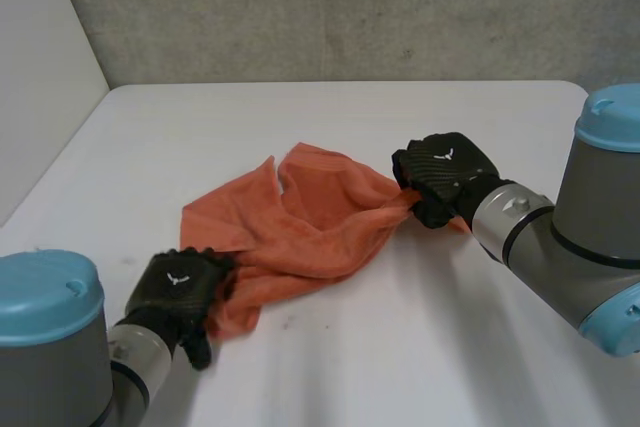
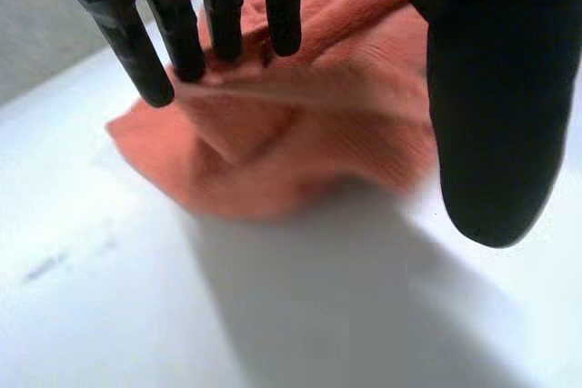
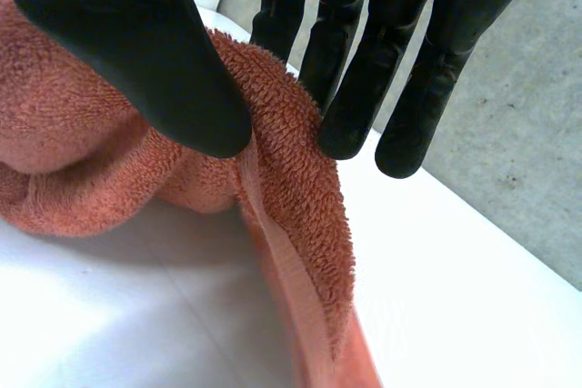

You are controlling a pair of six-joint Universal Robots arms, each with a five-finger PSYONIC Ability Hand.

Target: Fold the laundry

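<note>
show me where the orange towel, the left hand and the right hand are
orange towel [image 1: 320, 222], head view, its rumpled middle
left hand [image 1: 180, 285], head view, back of the hand
right hand [image 1: 447, 169], head view, back of the hand

A rumpled orange terry towel [image 1: 310, 217] lies mid-worktop [image 1: 400, 347], creased and partly doubled over, stretching slantwise from its near left end to its raised right edge.

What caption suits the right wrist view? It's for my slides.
Right hand pinches the orange towel's edge between thumb and fingers above the white table.
</note>
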